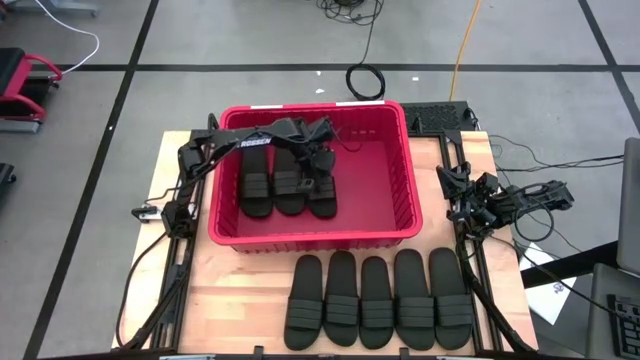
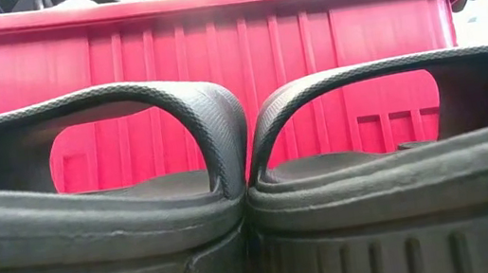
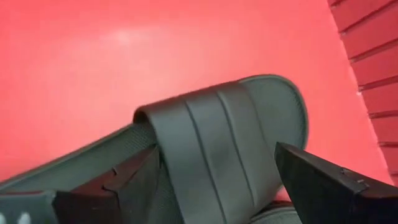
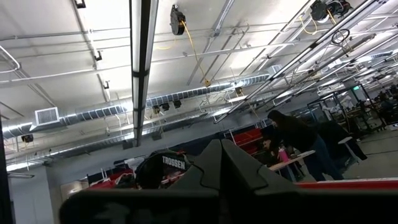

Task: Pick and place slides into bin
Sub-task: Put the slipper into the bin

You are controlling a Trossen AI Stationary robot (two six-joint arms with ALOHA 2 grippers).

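The red bin stands in the middle of the table. Three black slides lie side by side on its floor, at its left. My left gripper is open inside the bin, low over the rightmost of them. One finger stands on each side of that slide's ribbed strap. Several more slides lie in a row on the table in front of the bin. My right gripper is shut and empty, raised at the table's right edge. My left gripper comes down from above with its fingers on either side of the slide's strap. I cannot tell whether they touch it. The slide lies on the bin's floor.
The bin's right half is bare red floor. The near wall of the bin rises right behind the row of slides. People stand at tables in the room far behind.
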